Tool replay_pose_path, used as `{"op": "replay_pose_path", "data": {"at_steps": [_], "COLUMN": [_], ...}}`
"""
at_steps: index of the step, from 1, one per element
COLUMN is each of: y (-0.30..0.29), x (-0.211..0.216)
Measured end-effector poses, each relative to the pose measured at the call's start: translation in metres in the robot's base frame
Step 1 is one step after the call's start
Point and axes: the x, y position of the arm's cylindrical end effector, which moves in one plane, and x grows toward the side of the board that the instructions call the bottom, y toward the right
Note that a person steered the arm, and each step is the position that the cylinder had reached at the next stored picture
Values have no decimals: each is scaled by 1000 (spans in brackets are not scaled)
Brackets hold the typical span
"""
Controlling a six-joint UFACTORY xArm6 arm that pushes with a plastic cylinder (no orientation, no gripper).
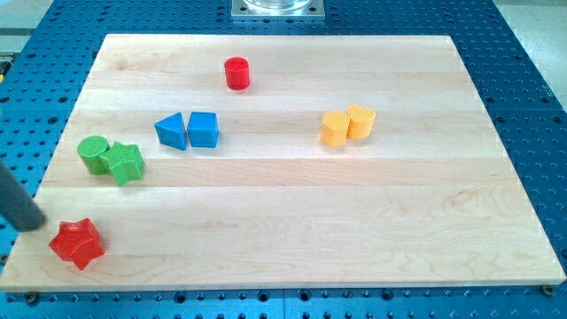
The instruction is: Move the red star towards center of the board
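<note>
The red star (77, 243) lies near the board's bottom left corner. My tip (34, 223) is at the end of the dark rod that comes in from the view's left edge. It sits just left of and slightly above the red star, with a small gap between them. A red cylinder (236, 73) stands near the view's top, middle-left.
A green cylinder (92, 152) and a green star (126, 162) touch at the left. A blue triangle (172, 131) and a blue cube (203, 129) sit side by side. Two yellow blocks (335, 128) (361, 121) touch at centre right. The wooden board (310, 221) rests on a blue perforated table.
</note>
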Motion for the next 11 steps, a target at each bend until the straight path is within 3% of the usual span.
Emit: {"op": "replay_pose_path", "data": {"at_steps": [1, 2, 3, 4, 8, 10, 11], "y": [2, 56, 102, 101, 241, 258, 264], "x": [24, 57, 59, 8, 6, -79, -52]}}
